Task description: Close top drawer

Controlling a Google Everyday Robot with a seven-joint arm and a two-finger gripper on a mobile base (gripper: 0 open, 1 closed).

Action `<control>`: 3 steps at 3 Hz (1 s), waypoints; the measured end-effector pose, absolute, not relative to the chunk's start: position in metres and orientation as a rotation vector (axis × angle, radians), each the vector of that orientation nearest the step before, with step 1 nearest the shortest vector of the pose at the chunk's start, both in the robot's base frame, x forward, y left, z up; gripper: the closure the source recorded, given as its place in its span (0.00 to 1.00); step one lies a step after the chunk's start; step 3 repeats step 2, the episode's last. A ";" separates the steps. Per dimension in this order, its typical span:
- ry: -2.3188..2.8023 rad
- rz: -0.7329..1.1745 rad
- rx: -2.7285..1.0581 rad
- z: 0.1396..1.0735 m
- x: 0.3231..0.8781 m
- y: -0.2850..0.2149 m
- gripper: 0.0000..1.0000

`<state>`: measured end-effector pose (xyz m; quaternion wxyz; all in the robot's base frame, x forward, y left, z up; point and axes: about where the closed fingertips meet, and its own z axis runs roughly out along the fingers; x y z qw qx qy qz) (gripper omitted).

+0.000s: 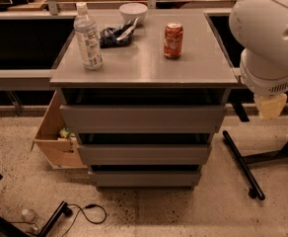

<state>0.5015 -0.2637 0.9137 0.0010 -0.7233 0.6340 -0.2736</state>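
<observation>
The grey cabinet (144, 65) stands in the middle of the camera view with three drawer fronts. The top drawer (141, 118) is the uppermost wide flat grey front with no handle. A dark gap shows between it and the cabinet top, and it stands slightly further forward than the two lower fronts (144, 153). My arm's white rounded housing (270, 33) fills the upper right, beside the cabinet's right edge, with a pale yellow piece (271, 105) below it. My gripper is in view and nothing touches the drawer.
On the cabinet top stand a water bottle (88, 36), a red soda can (173, 40), a white bowl (133, 12) and a dark bag (115, 34). A cardboard box (55, 135) sits at the cabinet's left. A black stand base (242, 162) lies on the floor at right, a cable (87, 214) at lower left.
</observation>
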 end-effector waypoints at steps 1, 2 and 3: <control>1.991 -0.859 -2.271 0.914 0.502 -0.264 0.00; 1.991 -0.859 -2.271 0.914 0.502 -0.264 0.00; 1.991 -0.859 -2.271 0.914 0.502 -0.264 0.00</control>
